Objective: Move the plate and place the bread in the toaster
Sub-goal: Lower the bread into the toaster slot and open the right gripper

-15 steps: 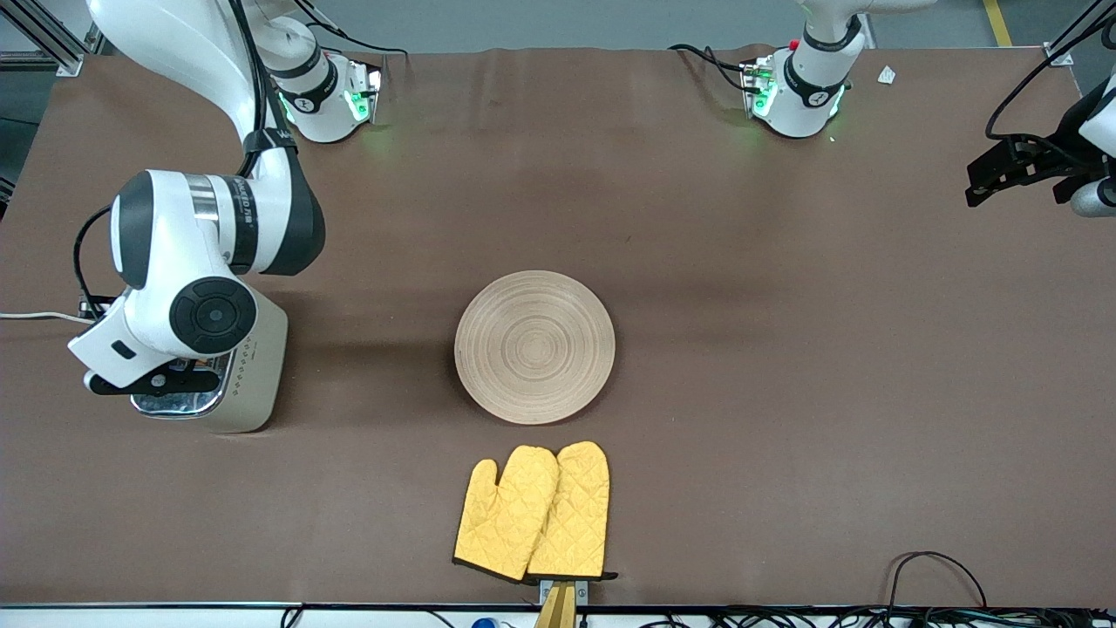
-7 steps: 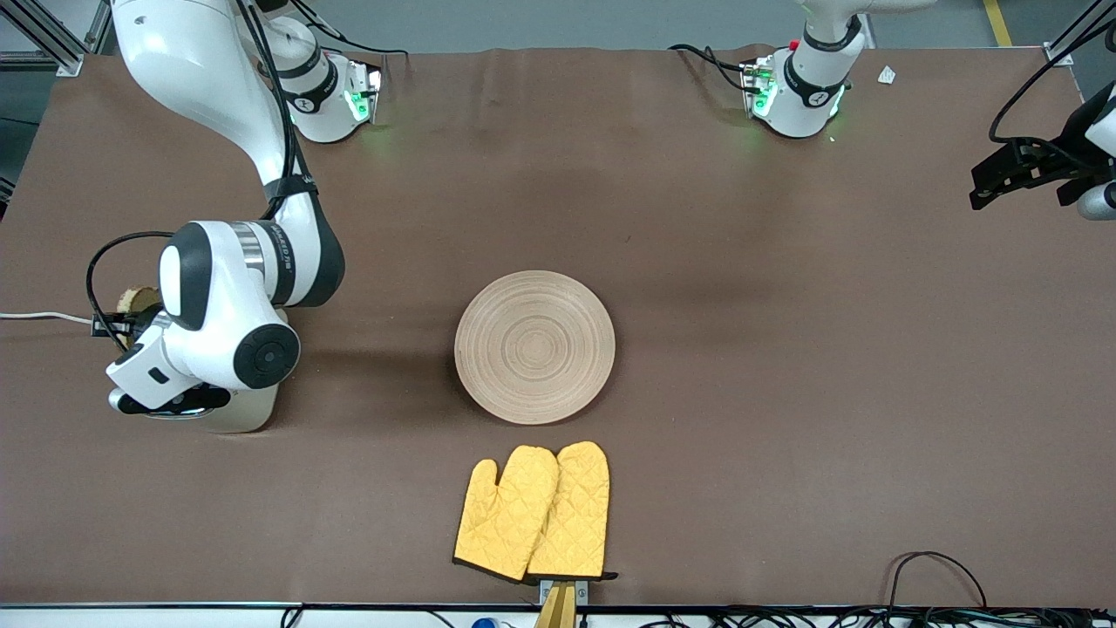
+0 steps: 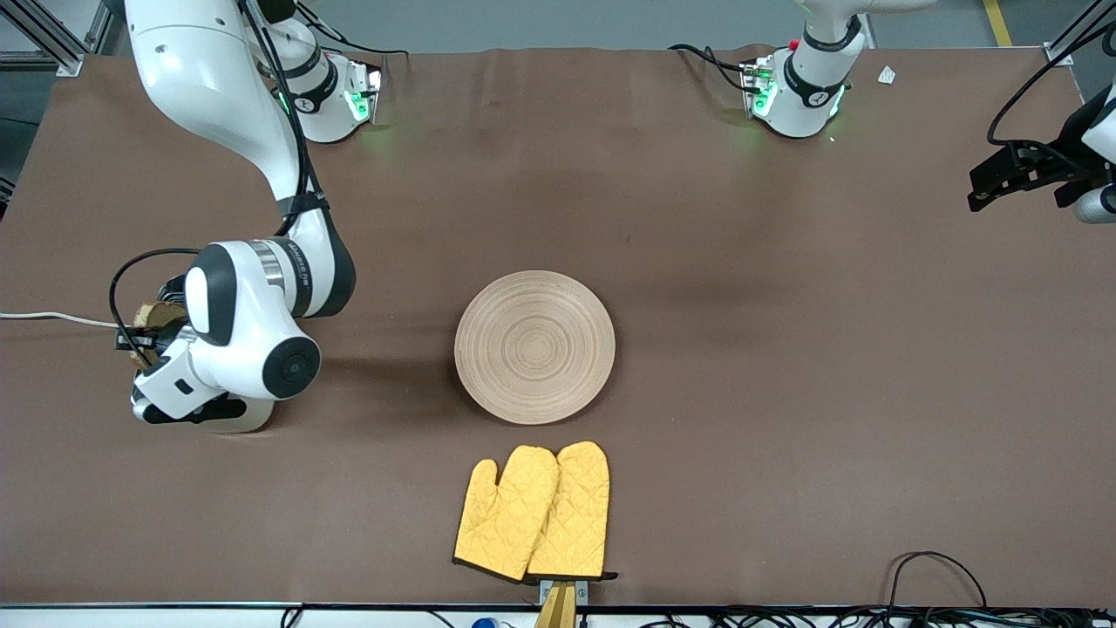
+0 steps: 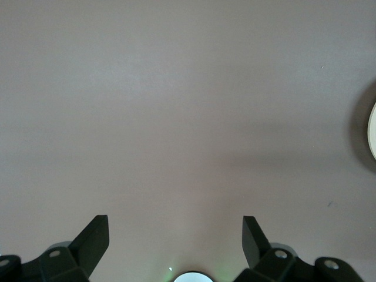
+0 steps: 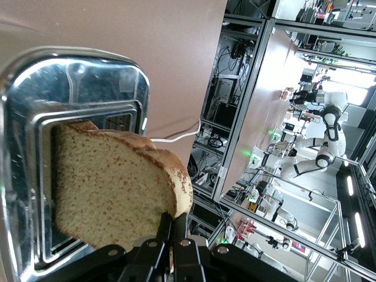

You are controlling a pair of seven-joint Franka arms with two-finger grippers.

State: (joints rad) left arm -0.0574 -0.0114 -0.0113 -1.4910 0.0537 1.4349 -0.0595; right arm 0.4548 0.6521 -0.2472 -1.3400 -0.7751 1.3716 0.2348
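Observation:
My right gripper (image 3: 145, 335) is shut on the speckled brown bread (image 3: 158, 314) and holds it over the toaster (image 3: 242, 425), which my right arm mostly hides. In the right wrist view the fingers (image 5: 172, 226) pinch the bread's (image 5: 111, 188) crust edge, with the slice tilted just above the slots of the toaster's chrome top (image 5: 76, 76). The round beige plate (image 3: 534, 346) lies bare at the table's middle. My left gripper (image 3: 1003, 179) is open and empty, up at the left arm's end of the table; its view shows the open gripper (image 4: 176, 235) and the plate's rim (image 4: 373, 132).
A pair of yellow oven mitts (image 3: 534, 513) lies nearer to the front camera than the plate. The toaster's white cord (image 3: 52, 317) runs off the table at the right arm's end. Black cables (image 3: 937, 567) lie at the front edge.
My right arm's wrist has turned and shifted over the toaster, and the bread in its gripper has come into sight. The left arm has barely moved. The plate has stayed put.

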